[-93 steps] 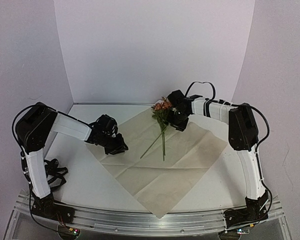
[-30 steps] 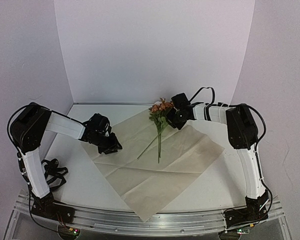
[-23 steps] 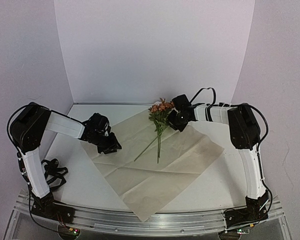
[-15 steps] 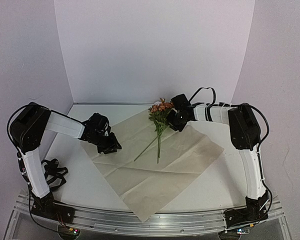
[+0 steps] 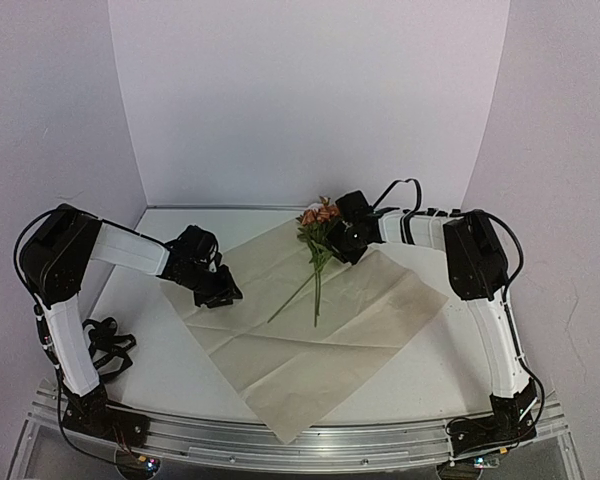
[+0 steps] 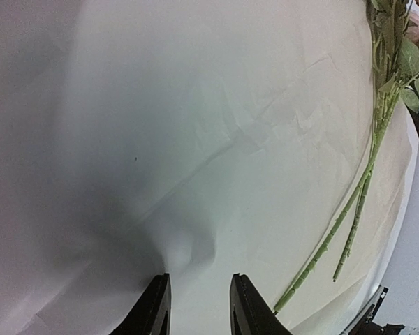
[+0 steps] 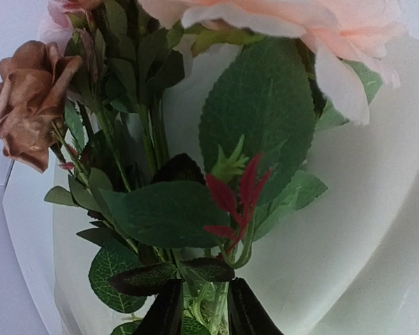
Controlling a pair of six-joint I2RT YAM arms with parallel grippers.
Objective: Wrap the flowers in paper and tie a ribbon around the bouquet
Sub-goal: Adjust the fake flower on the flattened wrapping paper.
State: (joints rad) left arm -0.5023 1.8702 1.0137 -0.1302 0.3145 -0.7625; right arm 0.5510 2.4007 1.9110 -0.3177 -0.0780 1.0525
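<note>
**Ana:** Where did the flowers [image 5: 318, 232] lie?

**Ben:** On the paper [image 5: 320, 340], which was spread flat on the table [image 5: 150, 340] like a diamond. The blooms sat at the paper's far corner. The stems [image 5: 316, 295] ran from there toward the paper's middle and split into two thin ends near its centre.

**Ana:** And the right claw [image 5: 342, 243]?

**Ben:** It was down at the paper's far corner too, just beside the blooms. Its own camera showed its two fingers [image 7: 169, 307] standing a little apart, with green stalks and leaves [image 7: 265, 118] bunched in the gap. Whether they pinched those stalks or only stood around them could not be told. A pink bloom [image 7: 279, 21] filled the top of that view, and a rust bloom [image 7: 28, 91] sat at its left.

**Ana:** What about the left claw [image 5: 223, 290]?

**Ben:** It rested on the paper's left corner, well apart from the flowers. Its fingers [image 6: 156, 307] were close together but not touching, with the tips pressed to the sheet. Only smooth paper showed in the gap between them, so it had no paper pinched there.

**Ana:** Was anything lying off the paper?

**Ben:** A tangle of black cables [image 5: 105, 345] lay to the left of the paper, by the left arm's base.
</note>
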